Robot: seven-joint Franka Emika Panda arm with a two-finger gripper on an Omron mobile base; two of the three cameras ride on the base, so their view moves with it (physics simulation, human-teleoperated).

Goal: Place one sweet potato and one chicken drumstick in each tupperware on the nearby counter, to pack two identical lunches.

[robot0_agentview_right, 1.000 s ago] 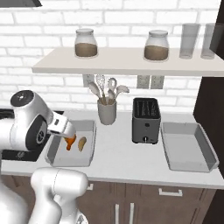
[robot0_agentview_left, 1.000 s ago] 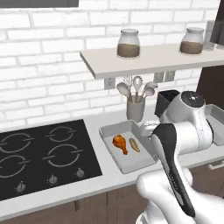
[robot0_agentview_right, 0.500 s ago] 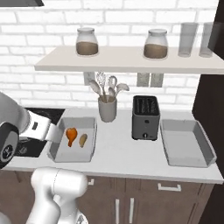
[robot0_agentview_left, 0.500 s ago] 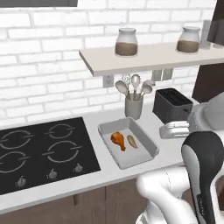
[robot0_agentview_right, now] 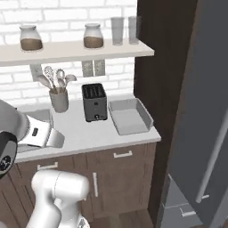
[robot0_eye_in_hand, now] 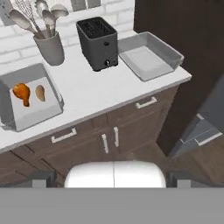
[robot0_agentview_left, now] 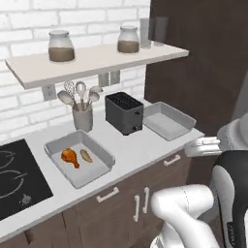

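The tool (robot0_eye_in_hand: pixel 113 179) hung out past the front edge of the desk (robot0_agentview_left: pixel 131 150), over the cabinet doors, its fingertips (robot0_eye_in_hand: pixel 41 178) closed together with nothing between them. One tupperware (robot0_agentview_left: pixel 77 167) sat toward the desk's left end beside the hob (robot0_agentview_left: pixel 14 179), holding a chicken drumstick (robot0_agentview_left: pixel 70 156) and a sweet potato (robot0_agentview_left: pixel 86 155) side by side. The other tupperware (robot0_agentview_left: pixel 186 123) lay bare at the right end, just beside the black toaster (robot0_agentview_left: pixel 124 113). A utensil pot (robot0_agentview_left: pixel 83 117) stood by the back edge.
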